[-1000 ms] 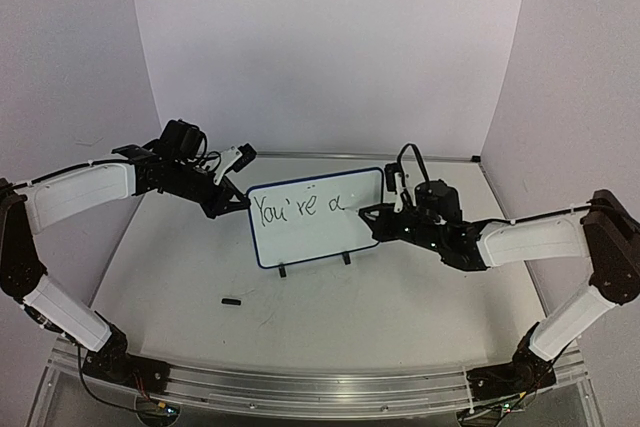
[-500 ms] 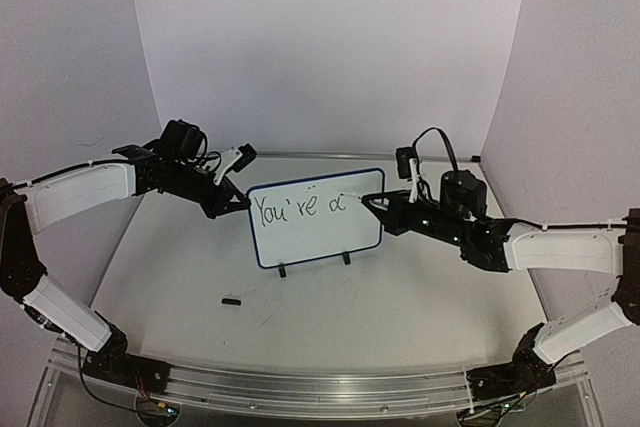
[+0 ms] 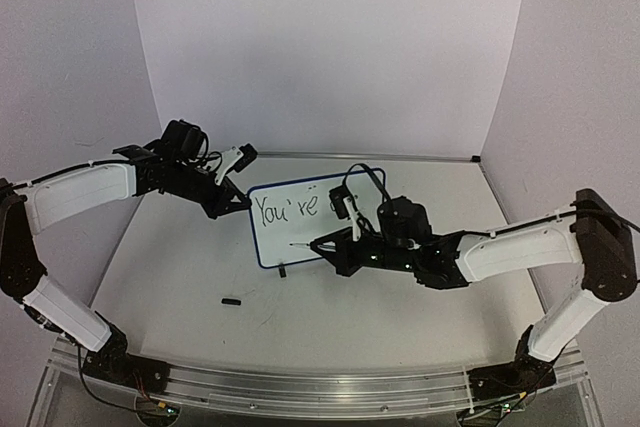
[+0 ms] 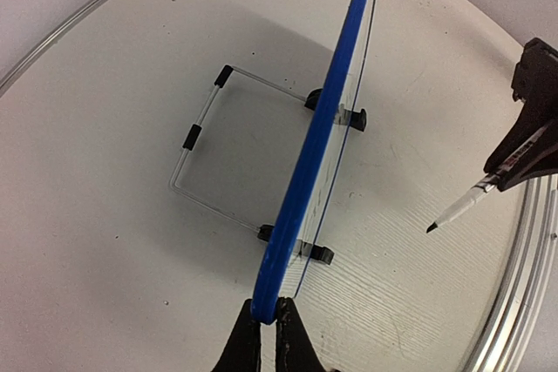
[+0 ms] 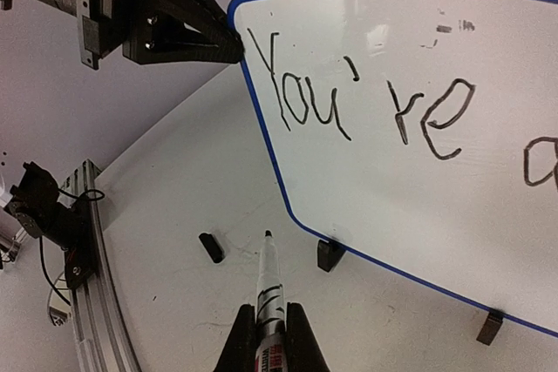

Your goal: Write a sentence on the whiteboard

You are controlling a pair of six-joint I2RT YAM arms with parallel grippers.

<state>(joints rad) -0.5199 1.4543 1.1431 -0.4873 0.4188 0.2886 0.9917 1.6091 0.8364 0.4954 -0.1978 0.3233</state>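
Top: white table (image 3: 170, 267), pale lilac walls (image 3: 330, 47), alu rail (image 3: 300, 387) along the near edge. whiteboard (image 3: 275, 242) stands mid-table. left gripper (image 3: 243, 205) is clamped on its upper-left corner. Left wrist: board edge-on, wire stand (image 4: 196, 141) behind it. Right wrist: sentence (image 5: 349, 102) reads "You're a". right gripper (image 5: 268, 311) is clamped on marker (image 5: 266, 267), tip off the board. cap (image 5: 211, 246) lies on the table.

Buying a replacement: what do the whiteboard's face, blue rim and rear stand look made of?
White face of the small rectangular whiteboard: smooth coated sheet with soft sheen. Thin blue rim: probably moulded plastic, uniform, rounded. Rear stand: thin bent wire, likely metal.
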